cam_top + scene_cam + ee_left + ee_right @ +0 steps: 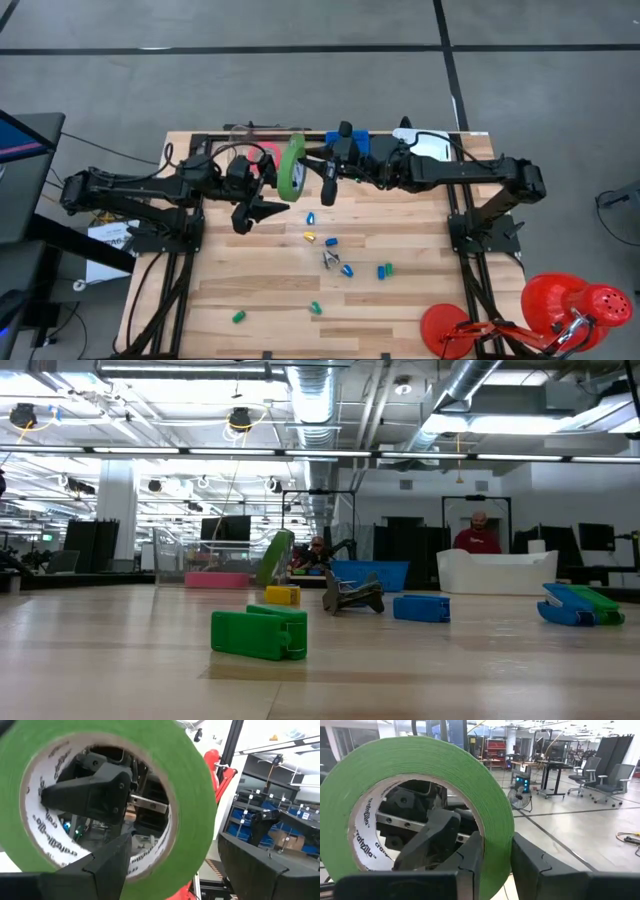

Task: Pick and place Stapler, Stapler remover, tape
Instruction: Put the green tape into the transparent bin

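Observation:
A green tape roll (292, 167) stands on edge in the air above the table's far middle, between my two grippers. My right gripper (497, 842) reaches it from the right and is shut on it. My left gripper (175, 847) comes from the left and is open; one finger (105, 865) shows against the roll's hole and the other (260, 865) is outside the wall. Several small coloured staplers, among them a green one (260, 632) and a yellow one (309, 237), lie on the wood. Among them lies the dark stapler remover (352, 592). My right gripper pinches the roll's wall (495, 815), with one finger (470, 862) inside the hole and the other (540, 867) outside. The fingers come level from the table's right. The roll is lifted clear and stands on edge, slightly tilted. My left gripper: I cannot tell whether it touches the roll.
Along the far edge stand a clear box holding something pink (262, 158), a blue bin (358, 140) and a white bin (425, 145). Red lamp shades (560, 310) hang off the near right corner. A person (478, 536) shows in the room behind.

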